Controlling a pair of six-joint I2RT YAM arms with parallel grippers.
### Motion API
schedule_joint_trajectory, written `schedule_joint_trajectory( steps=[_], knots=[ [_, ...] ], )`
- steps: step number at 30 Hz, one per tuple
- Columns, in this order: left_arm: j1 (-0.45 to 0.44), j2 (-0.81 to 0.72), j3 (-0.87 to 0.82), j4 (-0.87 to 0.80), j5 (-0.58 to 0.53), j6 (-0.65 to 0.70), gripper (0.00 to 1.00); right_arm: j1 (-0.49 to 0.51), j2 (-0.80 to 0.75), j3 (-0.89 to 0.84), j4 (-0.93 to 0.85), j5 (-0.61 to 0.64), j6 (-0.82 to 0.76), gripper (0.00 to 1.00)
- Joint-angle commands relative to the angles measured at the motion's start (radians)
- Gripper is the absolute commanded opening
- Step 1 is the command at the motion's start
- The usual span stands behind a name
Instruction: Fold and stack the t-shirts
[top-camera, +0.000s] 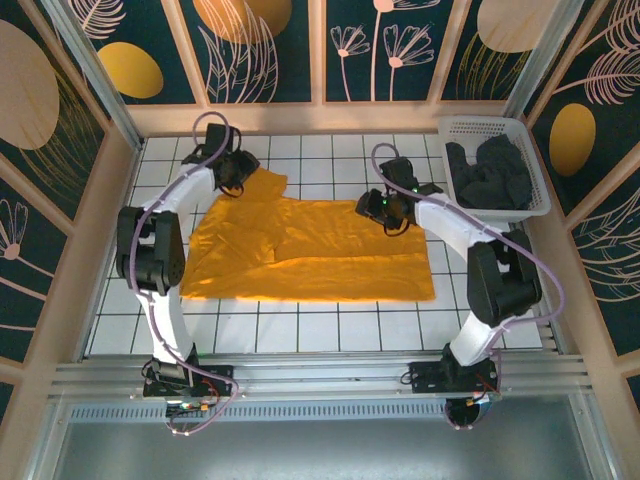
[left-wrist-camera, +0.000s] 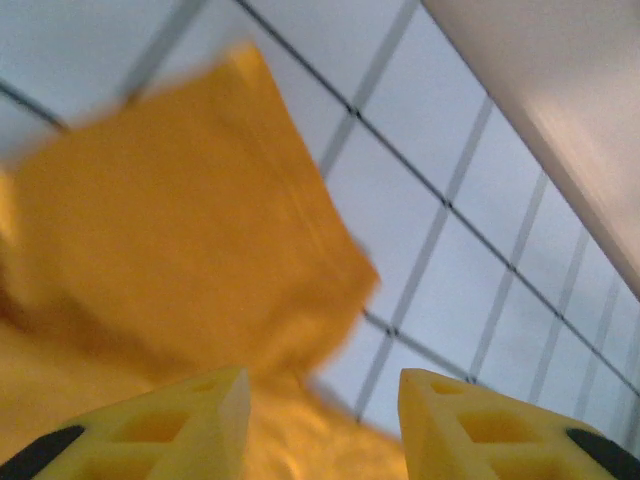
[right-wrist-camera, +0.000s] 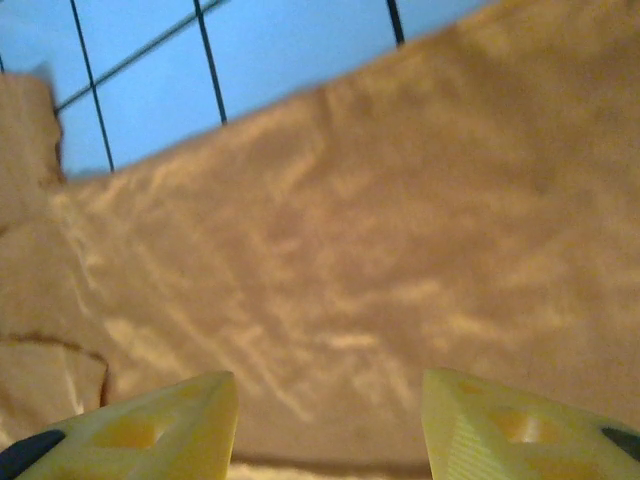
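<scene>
A mustard t-shirt (top-camera: 310, 260) lies partly folded across the middle of the tiled table. My left gripper (top-camera: 240, 172) hovers at its far left sleeve. In the left wrist view that gripper (left-wrist-camera: 322, 385) is open, with the blurred sleeve (left-wrist-camera: 180, 230) ahead and cloth and tile showing between the yellow fingers (left-wrist-camera: 215, 410). My right gripper (top-camera: 385, 205) is over the shirt's far right edge. From the right wrist, this gripper (right-wrist-camera: 328, 385) is open low above wrinkled cloth (right-wrist-camera: 380, 230), nothing pinched. Dark charcoal t-shirts (top-camera: 490, 172) are heaped in the basket.
The white lattice basket (top-camera: 480, 124) stands at the far right corner against the wooden wall. Bare white tiles (top-camera: 330, 325) run along the near side of the shirt and at the far middle (top-camera: 320, 160). A wooden frame (top-camera: 320, 115) bounds the table.
</scene>
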Motion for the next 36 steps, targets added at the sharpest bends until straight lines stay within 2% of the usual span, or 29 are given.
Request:
schedule_joint_trajectory(
  steps=[1, 8, 15, 19, 23, 27, 32, 34, 35, 36],
  knots=[
    [0.033, 0.119, 0.113, -0.073, -0.118, 0.084, 0.41, -0.013, 0.056, 0.101, -0.050, 0.057, -0.028, 0.51],
    [0.042, 0.325, 0.332, 0.001, -0.217, 0.210, 0.41, -0.020, 0.103, 0.182, -0.081, 0.071, -0.047, 0.51],
    [0.041, 0.473, 0.448, 0.035, -0.227, 0.244, 0.47, -0.038, 0.060, 0.126, -0.093, 0.087, -0.037, 0.51],
    [0.033, 0.538, 0.506, 0.004, -0.226, 0.255, 0.54, -0.058, 0.039, 0.096, -0.091, 0.106, -0.025, 0.51],
    [0.002, 0.594, 0.585, -0.045, -0.231, 0.285, 0.55, -0.068, 0.032, 0.078, -0.097, 0.147, -0.006, 0.51],
    [-0.035, 0.617, 0.603, -0.093, -0.274, 0.304, 0.54, -0.072, 0.043, 0.076, -0.104, 0.209, 0.016, 0.51],
    [-0.060, 0.680, 0.680, -0.326, -0.382, 0.273, 0.50, -0.077, 0.083, 0.106, -0.165, 0.320, 0.067, 0.52],
    [-0.060, 0.668, 0.634, -0.341, -0.386, 0.250, 0.49, -0.083, 0.103, 0.115, -0.175, 0.346, 0.082, 0.53],
    [-0.059, 0.657, 0.607, -0.329, -0.377, 0.248, 0.47, -0.085, 0.111, 0.119, -0.175, 0.349, 0.084, 0.54],
    [-0.059, 0.647, 0.583, -0.309, -0.361, 0.248, 0.41, -0.090, 0.122, 0.122, -0.172, 0.350, 0.087, 0.54]
  ],
)
